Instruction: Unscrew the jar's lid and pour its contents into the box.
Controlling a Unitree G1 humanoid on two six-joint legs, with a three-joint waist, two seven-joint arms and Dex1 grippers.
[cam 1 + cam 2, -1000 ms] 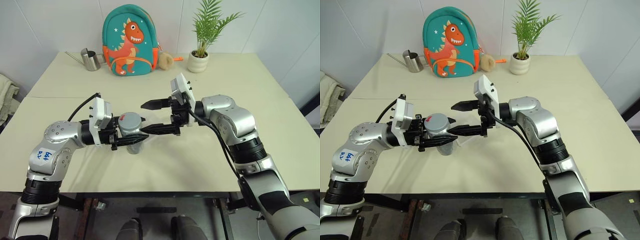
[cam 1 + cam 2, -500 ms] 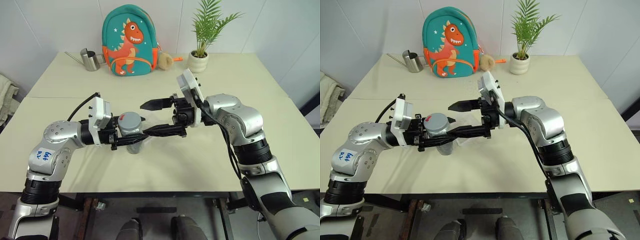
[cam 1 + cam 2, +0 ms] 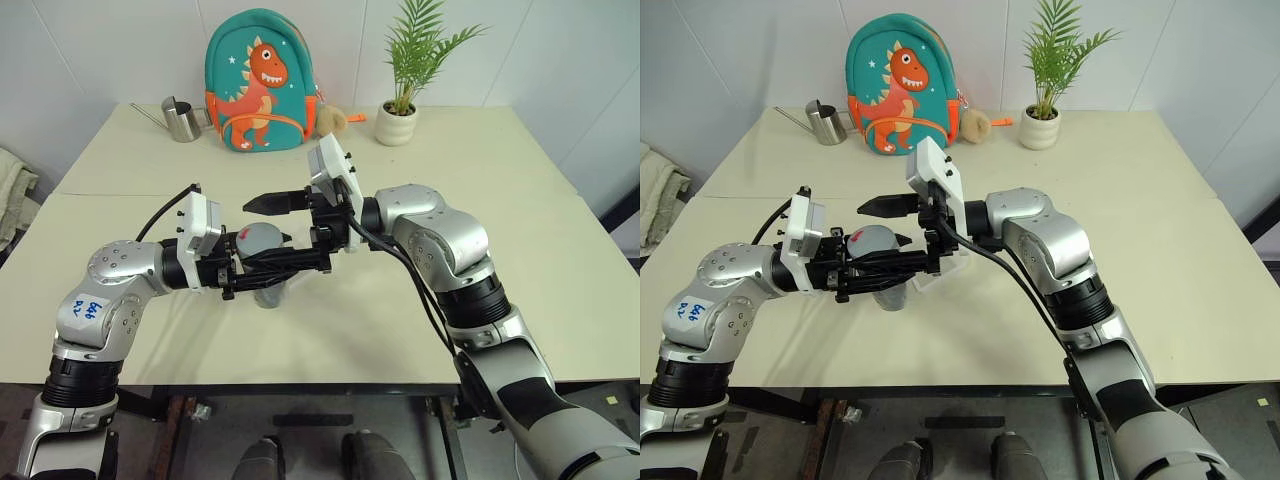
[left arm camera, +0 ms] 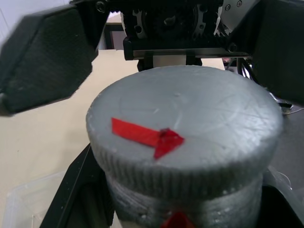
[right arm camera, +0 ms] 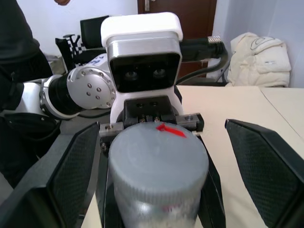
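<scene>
The right gripper [image 3: 268,234] has moved in toward the jar [image 3: 262,262] since a second ago, and its wide-spread fingers now sit on either side of the lid [image 3: 259,240] without touching it. The left gripper [image 3: 262,272] stays clamped on the jar, holding it above the table [image 3: 500,170]. One jar, one lid, still screwed on. One box [image 3: 937,268] lies on the table just beyond the jar. Far behind the jar stand one backpack [image 3: 261,82], one watering can [image 3: 180,119] and one potted plant [image 3: 405,75].

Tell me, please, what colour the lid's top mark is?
Red, on the grey lid; clearest in the left wrist view.
</scene>
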